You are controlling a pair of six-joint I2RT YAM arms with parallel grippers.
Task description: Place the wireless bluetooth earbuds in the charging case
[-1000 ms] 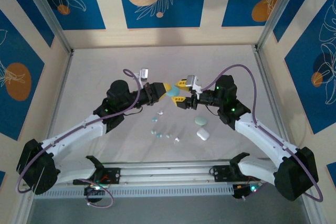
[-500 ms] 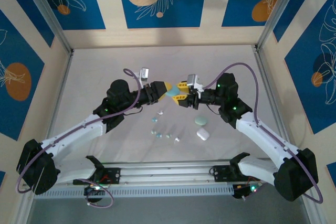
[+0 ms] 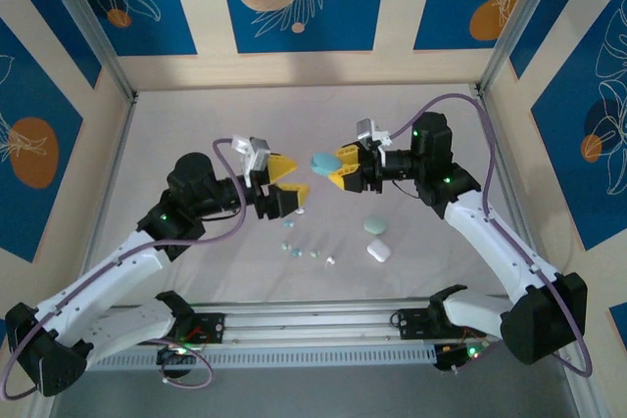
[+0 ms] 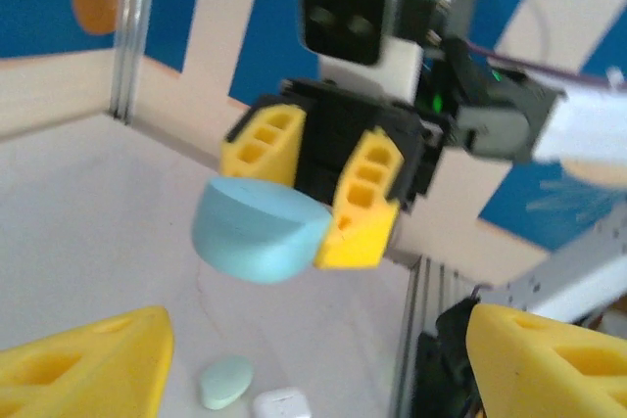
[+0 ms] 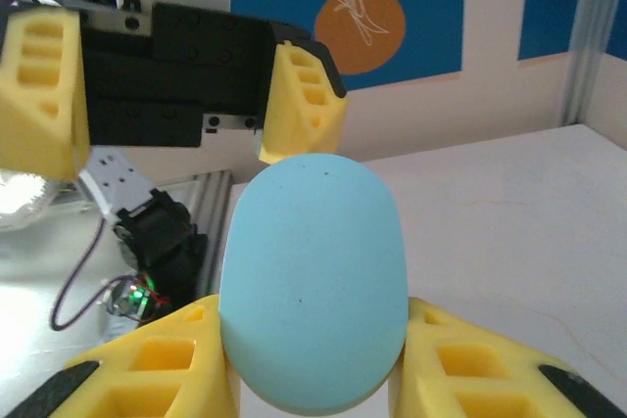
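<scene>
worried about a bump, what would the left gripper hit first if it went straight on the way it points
Most likely the pale blue case held in the right gripper, which faces the open left gripper; depth between them is hard to judge.

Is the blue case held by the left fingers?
No, the blue case sits clamped between the right fingers; the left fingers stand open, apart from it.

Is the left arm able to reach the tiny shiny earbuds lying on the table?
Probably yes. The left gripper is open and empty, well above the tiny glossy plastic earbuds, with nothing between them. The right gripper, holding the pale blue rounded case, is off to the side.
</scene>
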